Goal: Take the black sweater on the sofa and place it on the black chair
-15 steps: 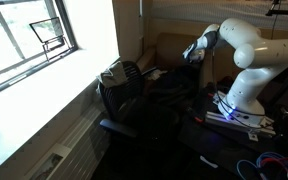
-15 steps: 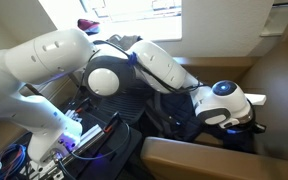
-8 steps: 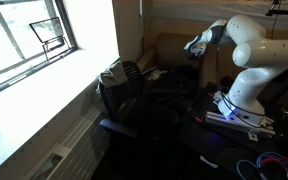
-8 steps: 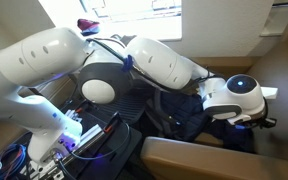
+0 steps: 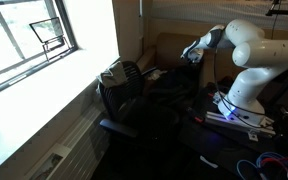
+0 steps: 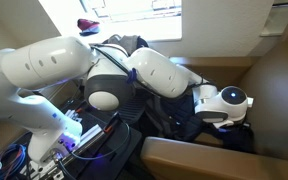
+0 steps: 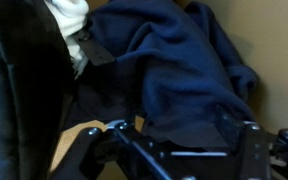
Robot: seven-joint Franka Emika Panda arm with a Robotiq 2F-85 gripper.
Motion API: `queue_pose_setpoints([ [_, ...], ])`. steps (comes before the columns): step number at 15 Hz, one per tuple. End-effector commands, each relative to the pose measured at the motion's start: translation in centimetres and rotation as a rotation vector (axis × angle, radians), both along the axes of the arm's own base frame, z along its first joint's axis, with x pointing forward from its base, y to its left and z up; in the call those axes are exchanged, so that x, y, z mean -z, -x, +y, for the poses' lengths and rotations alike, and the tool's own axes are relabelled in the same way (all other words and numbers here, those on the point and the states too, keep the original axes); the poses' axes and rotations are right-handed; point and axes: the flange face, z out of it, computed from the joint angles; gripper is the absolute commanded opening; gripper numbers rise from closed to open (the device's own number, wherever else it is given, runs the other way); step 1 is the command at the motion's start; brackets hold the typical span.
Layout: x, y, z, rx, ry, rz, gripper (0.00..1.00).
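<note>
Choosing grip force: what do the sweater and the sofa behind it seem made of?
The sweater looks like soft, matte knit or fleece cloth: it lies in loose, rumpled folds without shine. The sofa looks like smooth tan upholstery, perhaps leather or vinyl: flat, no visible weave, though blur leaves that open.

2 exterior views share arm | wrist: on sweater (very close)

The white arm is reaching across the frame. Its wrist is hanging over the dark sweater, which is lying on the brown sofa near the black chair.
</note>
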Motion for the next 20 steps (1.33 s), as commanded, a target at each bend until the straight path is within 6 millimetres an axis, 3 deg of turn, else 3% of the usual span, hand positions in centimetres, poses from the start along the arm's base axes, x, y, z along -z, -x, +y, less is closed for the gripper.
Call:
queue_pose_setpoints([
  [1,-0.5,-0.4,0.3,0.030,0.122,-0.019,0.97],
  [4,-0.6,0.0,1.6,0.081,0.301,-0.027,1.00],
  [5,0.1,0.4,1.9,0.090,0.276,0.006,1.00],
  [6,-0.8,-0.4,1.0,0.067,0.250,-0.025,1.00],
  [9,0.0,-0.2,1.9,0.075,0.258,0.008,1.00],
  [16,-0.1,-0.1,1.8,0.071,0.264,0.013,1.00],
  [17,0.3,-0.3,1.9,0.092,0.204,0.004,1.00],
  [18,0.7,-0.2,2.1,0.115,0.158,0.002,0.76],
  [20,1.3,0.2,2.2,0.142,0.119,0.001,0.66],
])
